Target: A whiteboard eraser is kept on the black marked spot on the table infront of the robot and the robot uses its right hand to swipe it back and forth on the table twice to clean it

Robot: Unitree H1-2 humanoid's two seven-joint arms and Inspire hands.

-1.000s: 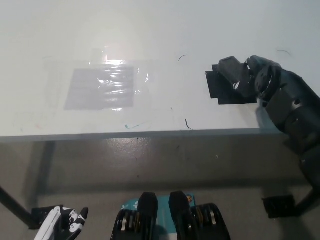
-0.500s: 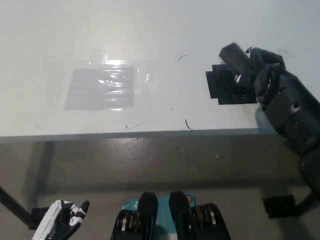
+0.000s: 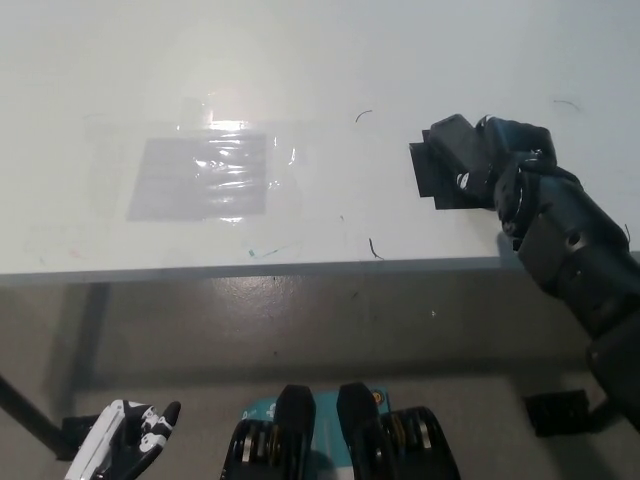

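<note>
My black right hand (image 3: 505, 165) reaches in from the right over the white table (image 3: 300, 60). It is shut on a dark whiteboard eraser (image 3: 450, 135), which sticks out to the left of the fingers. The eraser lies over the upper part of the black marked spot (image 3: 432, 185); whether it touches the table I cannot tell. The hand hides the right part of the spot. My white left hand (image 3: 125, 448) rests at the lower left, below the table's front edge, fingers together and holding nothing.
A grey patch under shiny clear film (image 3: 200, 177) is taped to the table left of centre. Small pen marks (image 3: 375, 248) dot the surface near the front edge (image 3: 270, 268). Grey floor and a black foot (image 3: 558, 410) show beneath.
Half a second ago the eraser was tipped up and farther back. Now the right hand has brought it down and a little to the left over the spot. The left hand barely moved.
</note>
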